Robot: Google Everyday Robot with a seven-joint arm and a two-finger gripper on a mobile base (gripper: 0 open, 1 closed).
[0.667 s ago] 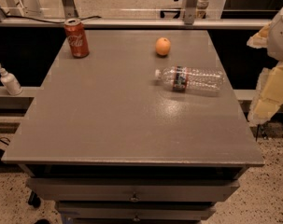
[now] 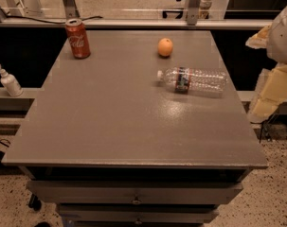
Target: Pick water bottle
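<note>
The water bottle lies on its side on the grey table, at the right and a little behind the middle. It is clear ribbed plastic with a dark label band, and its white cap points left. My gripper hangs off the table's right edge, cream-coloured, below the white arm housing. It is to the right of the bottle, apart from it, and holds nothing that I can see.
A red soda can stands upright at the back left. An orange sits at the back, just behind the bottle's cap. A small white pump bottle stands on a ledge left of the table. Drawers are below the front edge.
</note>
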